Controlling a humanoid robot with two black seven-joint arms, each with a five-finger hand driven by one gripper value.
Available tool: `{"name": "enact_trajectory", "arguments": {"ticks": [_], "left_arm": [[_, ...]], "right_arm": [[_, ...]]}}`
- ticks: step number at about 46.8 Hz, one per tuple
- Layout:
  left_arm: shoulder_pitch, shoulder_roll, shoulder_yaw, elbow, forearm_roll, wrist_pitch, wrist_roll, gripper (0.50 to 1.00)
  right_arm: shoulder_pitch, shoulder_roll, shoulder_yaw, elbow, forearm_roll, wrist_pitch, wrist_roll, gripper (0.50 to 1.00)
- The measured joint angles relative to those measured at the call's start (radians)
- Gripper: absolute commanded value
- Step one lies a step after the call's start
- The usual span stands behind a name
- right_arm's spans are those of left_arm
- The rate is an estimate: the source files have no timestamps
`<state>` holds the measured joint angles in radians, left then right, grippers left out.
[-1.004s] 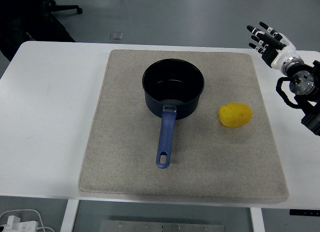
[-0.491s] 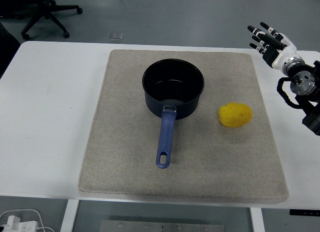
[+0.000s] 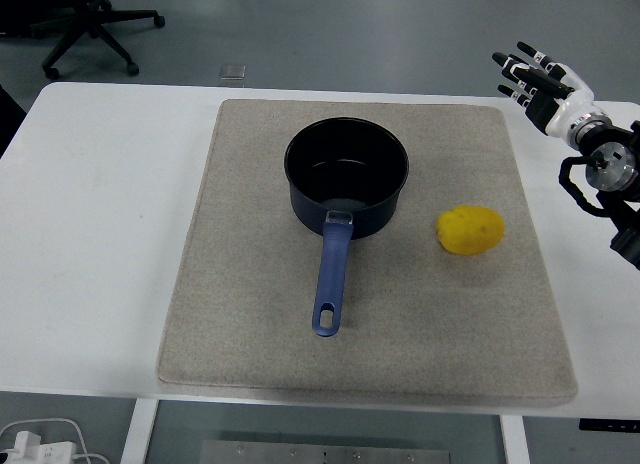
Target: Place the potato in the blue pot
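A yellow potato (image 3: 470, 230) lies on the grey mat (image 3: 250, 314), to the right of the pot. The blue pot (image 3: 346, 179) stands upright and empty at the mat's middle back, its blue handle (image 3: 330, 281) pointing toward the near edge. My right hand (image 3: 532, 76) is above the table's far right edge, fingers spread and holding nothing, well up and to the right of the potato. My left hand is out of view.
The white table (image 3: 90, 234) extends left of the mat. An office chair base (image 3: 90, 24) stands on the floor at the far left. White cables and a plug (image 3: 40, 442) show below the table's near left corner.
My right hand has barely moved. A dark figure at the far left has moved out of view. The pot and potato have not moved.
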<state>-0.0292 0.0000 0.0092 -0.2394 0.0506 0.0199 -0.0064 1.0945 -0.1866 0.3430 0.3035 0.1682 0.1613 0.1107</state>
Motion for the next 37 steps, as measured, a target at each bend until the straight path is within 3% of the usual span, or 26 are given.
{"name": "enact_trajectory", "arguments": {"ticks": [4,12,17,27,37], "left_arm": [[0.000,0.000,0.000,0.000,0.000,0.000,0.000,0.996],[0.000,0.000,0.000,-0.001,0.000,0.000,-0.001,0.996],[0.000,0.000,0.000,-0.001,0.000,0.000,-0.001,0.996],[0.000,0.000,0.000,-0.002,0.000,-0.001,-0.001,0.996],[0.000,0.000,0.000,-0.002,0.000,-0.001,-0.001,0.996]], "right_arm": [[0.001,-0.002,-0.003,0.004,-0.057,0.037,-0.002,0.924],[-0.008,-0.007,-0.011,0.009,-0.253,0.190,-0.005,0.924],[-0.013,-0.037,-0.012,0.008,-0.340,0.247,-0.004,0.924],[-0.004,-0.103,-0.015,0.010,-0.453,0.427,0.001,0.926],[0.002,-0.197,-0.019,0.038,-0.524,0.450,0.006,0.926]]}}
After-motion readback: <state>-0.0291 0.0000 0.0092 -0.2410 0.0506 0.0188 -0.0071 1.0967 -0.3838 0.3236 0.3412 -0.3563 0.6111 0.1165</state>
